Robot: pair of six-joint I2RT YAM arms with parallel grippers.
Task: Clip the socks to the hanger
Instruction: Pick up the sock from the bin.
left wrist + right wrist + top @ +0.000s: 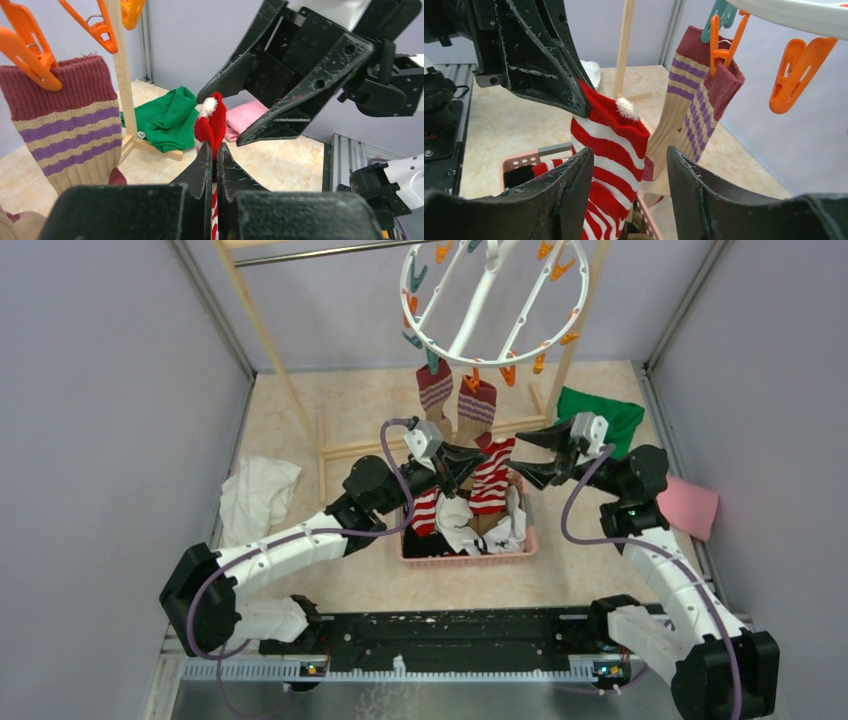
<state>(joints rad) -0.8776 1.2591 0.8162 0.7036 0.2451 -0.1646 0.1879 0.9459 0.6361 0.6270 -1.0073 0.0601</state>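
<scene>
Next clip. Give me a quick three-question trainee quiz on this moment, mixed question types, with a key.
1. True or false: the left gripper is shut on the red-and-white striped sock.
2. How many tan and maroon striped socks hang clipped on the hanger?
3. The right gripper is: A) open at the red-and-white sock's cuff; B) shut on the hanger; C) shut on a clipped sock.
Key: 1 true; 2 two; 3 A.
</scene>
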